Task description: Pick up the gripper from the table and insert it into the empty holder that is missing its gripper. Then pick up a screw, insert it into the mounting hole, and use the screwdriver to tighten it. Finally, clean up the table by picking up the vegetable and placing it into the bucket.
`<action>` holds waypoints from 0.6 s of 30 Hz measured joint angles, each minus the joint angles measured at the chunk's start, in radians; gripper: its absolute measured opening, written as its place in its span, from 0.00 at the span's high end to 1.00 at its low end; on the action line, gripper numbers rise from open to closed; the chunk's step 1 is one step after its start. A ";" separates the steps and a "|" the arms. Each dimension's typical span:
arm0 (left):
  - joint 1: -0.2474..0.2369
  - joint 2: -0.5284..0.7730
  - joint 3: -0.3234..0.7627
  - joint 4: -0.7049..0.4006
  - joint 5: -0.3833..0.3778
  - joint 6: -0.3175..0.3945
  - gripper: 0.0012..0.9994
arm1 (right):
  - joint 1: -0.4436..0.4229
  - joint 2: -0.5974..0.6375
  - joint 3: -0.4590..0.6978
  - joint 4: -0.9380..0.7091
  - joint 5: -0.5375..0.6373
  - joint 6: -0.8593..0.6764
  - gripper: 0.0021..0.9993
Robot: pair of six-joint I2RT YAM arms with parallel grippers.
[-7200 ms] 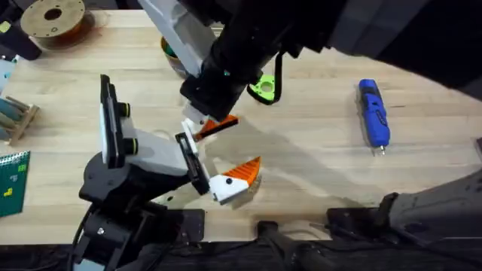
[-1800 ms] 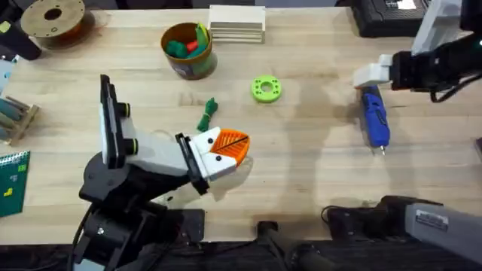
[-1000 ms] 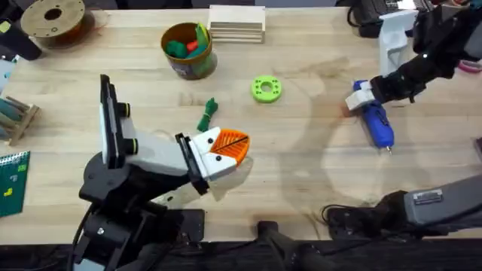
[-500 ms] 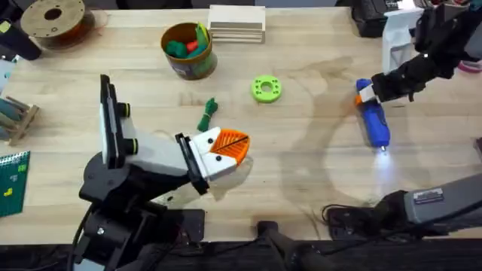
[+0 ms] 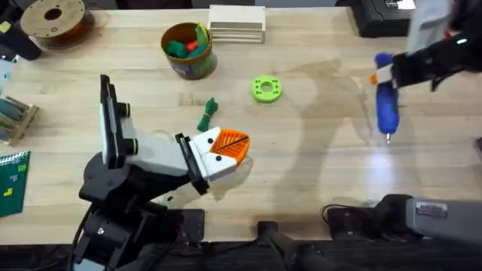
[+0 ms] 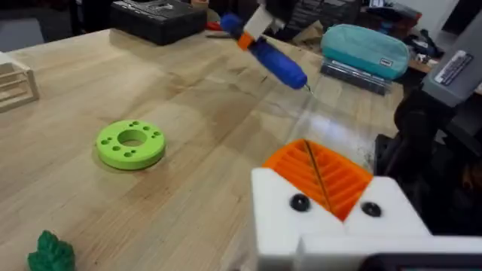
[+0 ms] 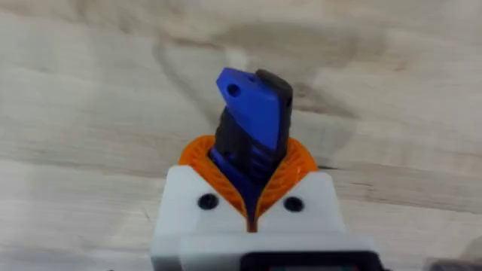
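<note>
Above the surface (image 5: 316, 173) my right hand (image 5: 386, 75) pinches the screwdriver (image 5: 385, 105) near its butt; stiff, smooth, bit-heavy, so I'd grip mid-body. Left hand (image 5: 226, 150) pressed together.

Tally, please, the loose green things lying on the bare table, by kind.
Bright green disc: 1
Dark green toy vegetable: 1
Green notebook: 1
Total: 3

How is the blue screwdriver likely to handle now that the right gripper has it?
The screwdriver looks rigid. The right gripper pinches it near one end, so the long body may pivot or sag. Its rounded barrel would probably roll if set down on the table.
</note>
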 joint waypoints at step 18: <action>0.000 0.000 0.000 0.000 0.000 0.000 0.99 | 0.051 -0.610 -0.175 0.387 -0.266 0.245 0.97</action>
